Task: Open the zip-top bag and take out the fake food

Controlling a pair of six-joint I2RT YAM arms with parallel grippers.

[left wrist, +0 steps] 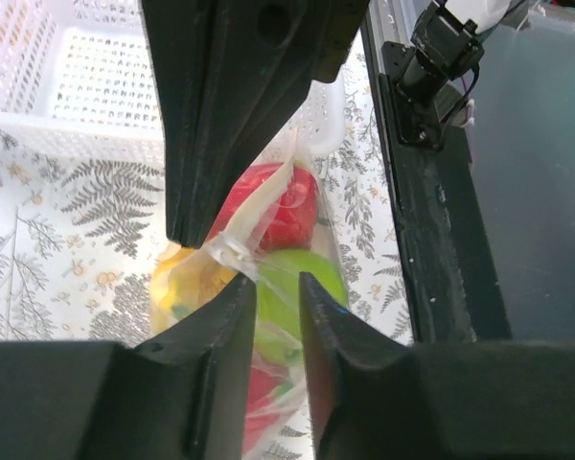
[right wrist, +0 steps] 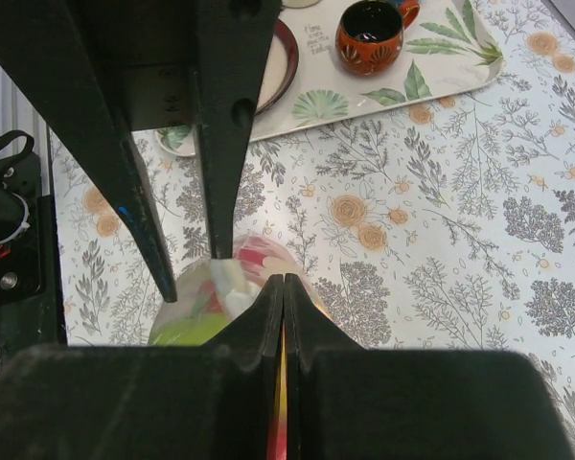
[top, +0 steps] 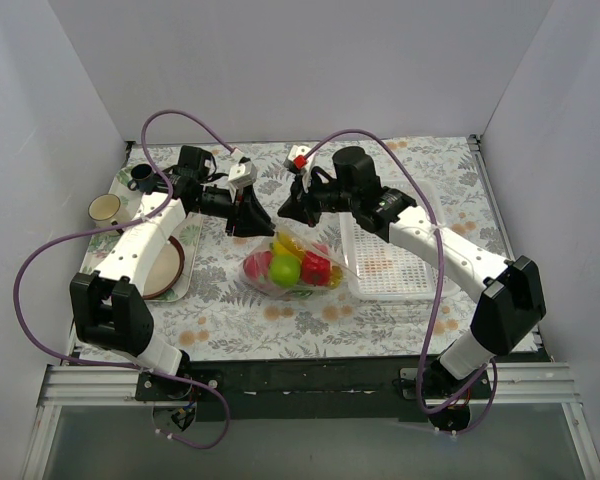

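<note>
The zip-top bag point(top: 298, 268) lies mid-table with the fake food inside: a green apple point(top: 285, 270), a red pepper point(top: 316, 268), a yellow banana point(top: 288, 243) and a pink-red fruit point(top: 257, 265). Both grippers meet at its far top edge. My right gripper point(right wrist: 284, 280) is shut, and the bag's film point(right wrist: 220, 287) runs into its closed jaws. My left gripper point(left wrist: 278, 283) is open with a narrow gap, straddling the bag's top next to the white zip strip point(left wrist: 232, 251). The apple point(left wrist: 311, 273) shows through the film. The right gripper's tips point(left wrist: 187, 235) sit just above the strip.
A white perforated basket point(top: 390, 270) stands right of the bag and also shows in the left wrist view point(left wrist: 77, 77). A leaf-print tray point(top: 183, 290) at the left holds a plate point(top: 160, 265) and mugs point(top: 105, 208). An orange mug point(right wrist: 369, 38) shows on it.
</note>
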